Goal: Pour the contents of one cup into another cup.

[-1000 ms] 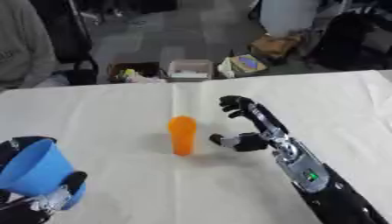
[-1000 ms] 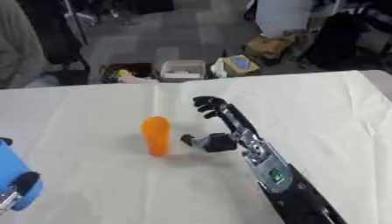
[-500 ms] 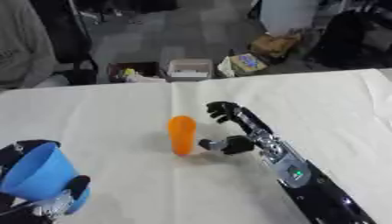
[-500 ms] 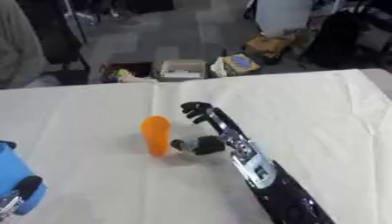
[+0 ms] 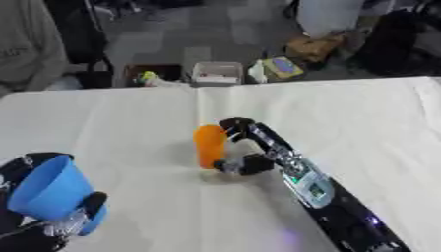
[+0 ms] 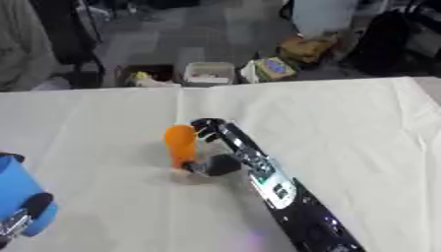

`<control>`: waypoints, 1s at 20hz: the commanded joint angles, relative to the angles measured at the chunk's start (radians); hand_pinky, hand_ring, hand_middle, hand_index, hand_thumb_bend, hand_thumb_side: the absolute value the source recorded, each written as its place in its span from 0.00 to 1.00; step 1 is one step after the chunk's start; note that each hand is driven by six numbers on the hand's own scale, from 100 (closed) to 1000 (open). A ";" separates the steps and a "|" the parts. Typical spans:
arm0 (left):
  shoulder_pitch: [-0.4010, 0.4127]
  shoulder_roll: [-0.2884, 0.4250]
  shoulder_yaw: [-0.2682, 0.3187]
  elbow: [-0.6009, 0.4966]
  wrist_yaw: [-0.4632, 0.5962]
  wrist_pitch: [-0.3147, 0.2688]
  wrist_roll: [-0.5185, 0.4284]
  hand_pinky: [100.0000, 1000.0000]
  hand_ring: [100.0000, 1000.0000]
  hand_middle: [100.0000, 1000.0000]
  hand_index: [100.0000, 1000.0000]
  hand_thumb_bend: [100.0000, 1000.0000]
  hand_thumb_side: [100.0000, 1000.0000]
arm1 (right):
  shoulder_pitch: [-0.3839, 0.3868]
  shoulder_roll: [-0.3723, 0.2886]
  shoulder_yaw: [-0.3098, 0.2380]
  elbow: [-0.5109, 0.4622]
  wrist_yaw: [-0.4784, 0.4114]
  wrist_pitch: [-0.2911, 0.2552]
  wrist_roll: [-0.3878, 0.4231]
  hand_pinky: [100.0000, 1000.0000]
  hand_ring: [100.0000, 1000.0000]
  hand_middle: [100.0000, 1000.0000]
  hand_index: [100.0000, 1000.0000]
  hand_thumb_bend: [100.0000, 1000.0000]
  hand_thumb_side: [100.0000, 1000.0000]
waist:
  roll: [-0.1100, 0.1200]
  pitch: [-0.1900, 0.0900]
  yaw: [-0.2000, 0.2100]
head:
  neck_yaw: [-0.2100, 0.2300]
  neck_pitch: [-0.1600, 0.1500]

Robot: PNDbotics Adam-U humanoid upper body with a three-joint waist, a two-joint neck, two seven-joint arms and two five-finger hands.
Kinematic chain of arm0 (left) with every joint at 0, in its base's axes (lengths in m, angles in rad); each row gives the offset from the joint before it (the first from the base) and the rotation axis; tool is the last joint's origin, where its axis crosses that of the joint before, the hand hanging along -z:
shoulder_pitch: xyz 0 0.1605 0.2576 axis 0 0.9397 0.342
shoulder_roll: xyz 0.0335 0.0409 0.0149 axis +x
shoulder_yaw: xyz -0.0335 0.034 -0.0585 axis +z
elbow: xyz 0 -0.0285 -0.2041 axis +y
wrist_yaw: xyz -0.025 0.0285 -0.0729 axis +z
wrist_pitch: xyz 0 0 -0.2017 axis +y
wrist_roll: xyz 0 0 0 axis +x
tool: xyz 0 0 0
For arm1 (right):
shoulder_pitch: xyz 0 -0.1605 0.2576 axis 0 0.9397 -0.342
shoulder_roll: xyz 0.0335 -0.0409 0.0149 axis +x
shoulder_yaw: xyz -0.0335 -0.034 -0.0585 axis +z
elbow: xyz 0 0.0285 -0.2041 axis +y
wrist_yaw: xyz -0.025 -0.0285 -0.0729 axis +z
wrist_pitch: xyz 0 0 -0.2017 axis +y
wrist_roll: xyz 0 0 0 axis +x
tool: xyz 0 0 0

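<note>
An orange cup [image 5: 208, 145] stands upright near the middle of the white table [image 5: 370, 113]. My right hand [image 5: 248, 147] has reached it from the right: the fingers are at its right side near the top and the thumb sits at its base. At the lower left, my left hand [image 5: 65, 226] holds a blue cup [image 5: 50, 189], tilted with its mouth toward the upper left, above the table's near edge. What is inside either cup is hidden.
Beyond the table's far edge, the floor holds a white box [image 5: 216, 73], a dark bin [image 5: 158, 76], bags [image 5: 312, 47] and a chair. A person in grey [image 5: 26, 47] sits at the far left.
My right hand has slid left across the table to the orange cup and its fingers have reached its right side. The blue cup in my left hand has barely moved.
</note>
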 commanded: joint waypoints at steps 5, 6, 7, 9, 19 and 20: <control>-0.020 0.000 -0.005 -0.021 0.004 0.014 -0.006 0.57 0.23 0.29 0.65 0.21 0.00 | -0.038 0.018 0.003 0.012 0.007 -0.007 0.014 0.70 0.73 0.71 0.84 0.52 0.15 | 0.002 -0.017 0.013 | -0.003 0.006; -0.022 -0.001 -0.006 -0.021 0.004 0.014 -0.008 0.57 0.23 0.29 0.65 0.21 0.00 | -0.041 0.020 0.003 0.014 0.006 -0.006 0.015 0.70 0.73 0.71 0.84 0.52 0.15 | 0.003 -0.016 0.015 | -0.004 0.005; -0.024 -0.002 -0.007 -0.021 0.004 0.015 -0.009 0.57 0.23 0.29 0.65 0.21 0.00 | -0.043 0.023 0.003 0.017 0.006 -0.005 0.017 0.69 0.73 0.70 0.84 0.52 0.16 | 0.004 -0.016 0.017 | -0.004 0.003; -0.025 -0.004 -0.008 -0.021 0.005 0.017 -0.011 0.57 0.23 0.29 0.65 0.20 0.00 | -0.048 0.030 0.002 0.027 0.005 -0.003 0.018 0.69 0.73 0.70 0.84 0.51 0.16 | 0.007 -0.014 0.021 | -0.005 0.001; -0.032 -0.009 -0.017 -0.021 0.009 0.021 -0.019 0.57 0.23 0.29 0.65 0.20 0.00 | -0.065 0.052 -0.003 0.073 0.012 0.008 0.014 0.51 0.54 0.51 0.75 0.44 0.08 | 0.018 -0.006 0.036 | -0.016 -0.016; -0.032 -0.010 -0.017 -0.021 0.010 0.021 -0.019 0.58 0.23 0.29 0.65 0.20 0.00 | -0.065 0.055 -0.003 0.078 0.013 0.009 0.016 0.49 0.52 0.49 0.74 0.43 0.08 | 0.019 -0.005 0.037 | -0.017 -0.019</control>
